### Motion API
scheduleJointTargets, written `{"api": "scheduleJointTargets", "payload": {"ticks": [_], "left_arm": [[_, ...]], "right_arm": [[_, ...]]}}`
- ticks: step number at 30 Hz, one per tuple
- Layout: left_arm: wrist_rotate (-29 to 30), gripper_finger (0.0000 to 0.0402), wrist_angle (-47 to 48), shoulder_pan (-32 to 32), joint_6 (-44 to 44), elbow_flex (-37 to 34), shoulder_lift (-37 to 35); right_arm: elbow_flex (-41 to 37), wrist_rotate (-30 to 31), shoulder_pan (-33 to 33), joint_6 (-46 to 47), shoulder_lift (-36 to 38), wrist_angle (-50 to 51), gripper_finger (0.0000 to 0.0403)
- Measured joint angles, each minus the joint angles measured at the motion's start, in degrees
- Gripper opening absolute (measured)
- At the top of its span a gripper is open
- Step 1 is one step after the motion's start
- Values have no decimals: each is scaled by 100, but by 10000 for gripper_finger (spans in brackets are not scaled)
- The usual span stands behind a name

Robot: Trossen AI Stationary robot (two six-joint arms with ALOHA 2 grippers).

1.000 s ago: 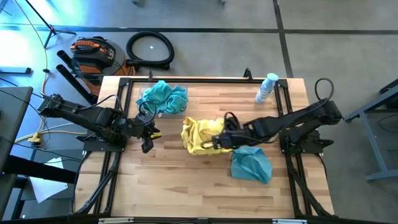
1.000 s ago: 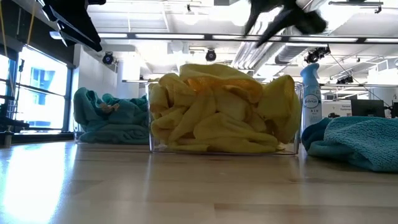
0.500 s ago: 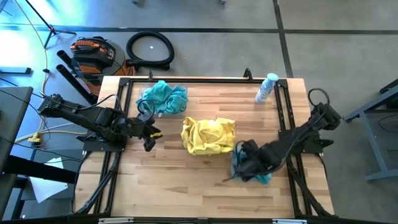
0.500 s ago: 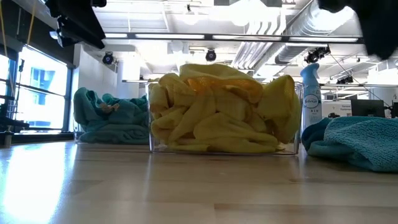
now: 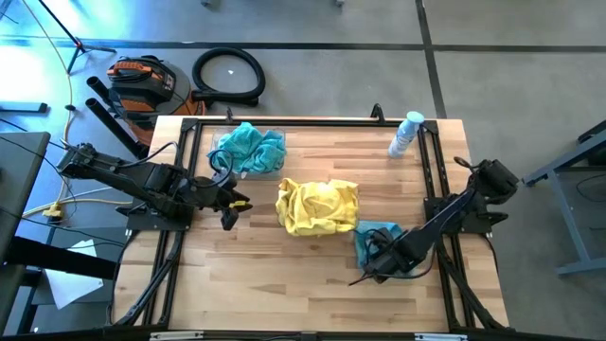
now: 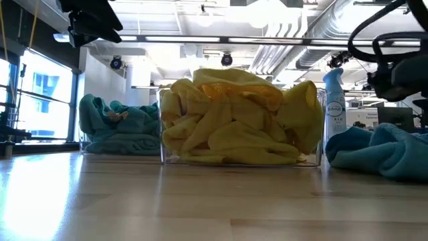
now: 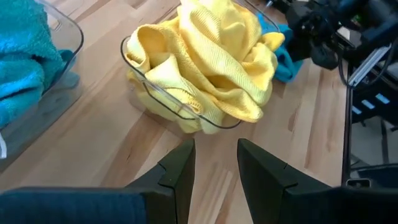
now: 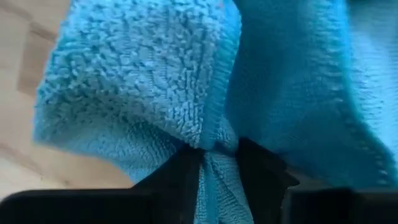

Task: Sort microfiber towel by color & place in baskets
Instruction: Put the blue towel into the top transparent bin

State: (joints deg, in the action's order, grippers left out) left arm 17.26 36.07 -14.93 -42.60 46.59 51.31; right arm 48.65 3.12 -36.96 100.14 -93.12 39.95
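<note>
A wooden table [image 5: 284, 275] seen from above. The right gripper [image 8: 217, 163] presses down into a loose teal towel [image 5: 374, 237] on the table's right side, its fingers [image 8: 261, 171] pinching a fold of the cloth. Just left of it, a clear basket [image 7: 140, 93] holds a heap of yellow towels [image 5: 317, 206]. A second basket [image 7: 71, 34] at the far left holds teal towels [image 5: 248, 147]. The left gripper [image 7: 214, 162] hovers at the left edge, fingers narrowly apart, holding nothing. A spray bottle [image 5: 405, 133] stands far right.

One basket [image 5: 248, 152] of towels sits near the table's [image 5: 284, 275] far left corner, another [image 5: 318, 207] at mid-table. A loose towel [image 5: 376, 236] lies toward the right edge; a spray bottle [image 5: 405, 134] stands at the far right corner.
</note>
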Motion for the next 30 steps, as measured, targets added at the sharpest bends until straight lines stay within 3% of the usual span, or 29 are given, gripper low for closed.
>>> {"api": "scheduleJointTargets", "payload": {"ticks": [6, 11, 14, 19, 24, 27, 30], "left_arm": [[0, 110, -48, -1, 327, 0, 0], [4, 110, -564, -1, 439, 0, 0], [10, 110, -1111, -1, 718, 0, 25], [184, 110, -2012, -1, 1473, 0, 82], [444, 110, -2780, 2, 2147, -4, 168], [519, 111, -3227, 2, 2921, 0, 236], [538, 118, -3627, 47, 3628, -4, 260]], "right_arm": [[-159, -22, -214, -461, 223, -173, 13], [520, 505, -497, -356, 923, 1026, 15], [1237, 1178, -587, -335, 1329, 2120, 5], [2588, 2859, -704, -399, 1713, 3551, 4], [3632, 4398, -477, -1480, 1753, 3787, 3], [3985, 4672, -52, -2432, 1706, 3457, 2], [4139, 4525, 507, -3442, 1621, 2786, 1]]}}
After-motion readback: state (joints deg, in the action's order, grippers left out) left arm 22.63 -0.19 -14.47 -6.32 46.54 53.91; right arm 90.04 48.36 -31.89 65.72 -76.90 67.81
